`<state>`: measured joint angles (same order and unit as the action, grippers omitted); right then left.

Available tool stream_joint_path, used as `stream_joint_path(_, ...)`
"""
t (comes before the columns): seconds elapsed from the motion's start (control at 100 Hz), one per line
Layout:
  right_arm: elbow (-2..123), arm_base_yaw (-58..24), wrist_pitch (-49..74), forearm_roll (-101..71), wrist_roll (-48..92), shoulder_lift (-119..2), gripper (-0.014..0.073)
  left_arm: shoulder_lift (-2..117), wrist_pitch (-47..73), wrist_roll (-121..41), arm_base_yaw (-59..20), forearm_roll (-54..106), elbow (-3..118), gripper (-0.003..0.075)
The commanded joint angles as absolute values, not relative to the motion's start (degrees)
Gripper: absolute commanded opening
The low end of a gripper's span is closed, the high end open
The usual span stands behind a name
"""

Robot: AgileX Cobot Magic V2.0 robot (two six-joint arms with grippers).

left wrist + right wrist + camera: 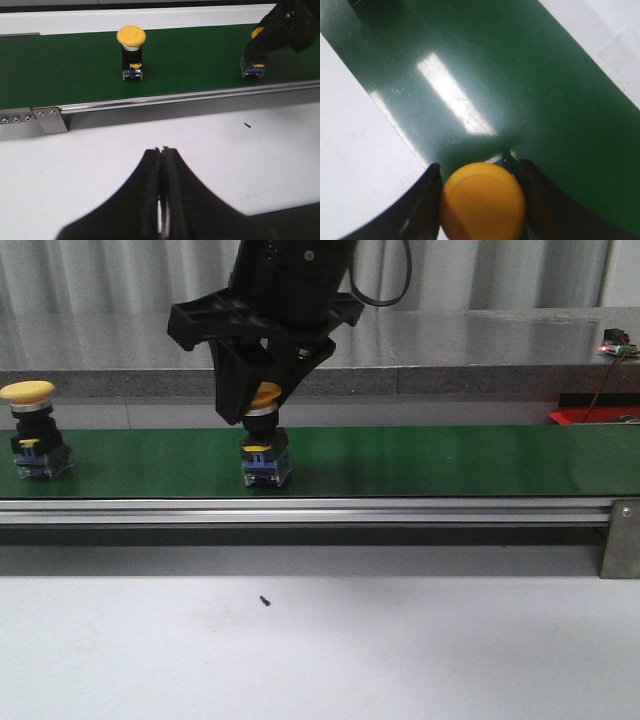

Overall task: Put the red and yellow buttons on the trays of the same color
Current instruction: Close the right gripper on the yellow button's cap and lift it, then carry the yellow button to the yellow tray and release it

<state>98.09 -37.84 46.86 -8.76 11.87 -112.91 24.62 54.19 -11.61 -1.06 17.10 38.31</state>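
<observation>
Standing on the green belt (420, 460), one yellow button (265, 445) has the right tool (482, 200) clamped about its cap. Another yellow button (32, 430) stands well to the left. The left tool (162, 200) hangs pressed together above the white tabletop (150, 130). A red tray (590, 416) peeks from behind the belt's right end.

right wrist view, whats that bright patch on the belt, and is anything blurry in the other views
Right wrist view: the white streak on the green belt is glare from overhead light; the yellow button between the right gripper fingers looks soft. Left wrist view: the shut left gripper is a dark, blurred shape up close. Front view: the belt shows a paler sheen right of centre.
</observation>
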Motion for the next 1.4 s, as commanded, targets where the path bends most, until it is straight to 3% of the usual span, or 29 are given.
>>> stream_joint_path(0.0, 99.87, -37.72, 44.18, -8.91, 12.38, -109.0, 0.0142, 24.98, 50.72, -11.43, -1.52, 18.33, 39.72, -0.002)
stream_joint_path(0.29, 98.97, -35.23, 46.65, -8.77, 11.01, -102.07, 0.0142, 24.98, 50.72, -11.43, -1.52, 18.33, 39.72, -0.002)
stream_joint_path(0.57, 90.97, -27.19, 46.65, -8.71, 10.6, -92.92, 0.0142, 24.98, 50.72, -11.43, -1.52, 18.33, 39.72, -0.002)
stream_joint_path(1.04, 72.89, -2.83, 45.56, -8.71, 8.91, -76.48, 0.0142, 24.98, 50.72, -11.43, -1.52, 18.33, 39.72, -0.002)
stream_joint_path(1.39, 65.49, 15.65, 44.67, -8.71, 8.91, -72.66, 0.0142, 24.98, 50.72, -11.43, -1.52, 18.33, 39.72, -0.002)
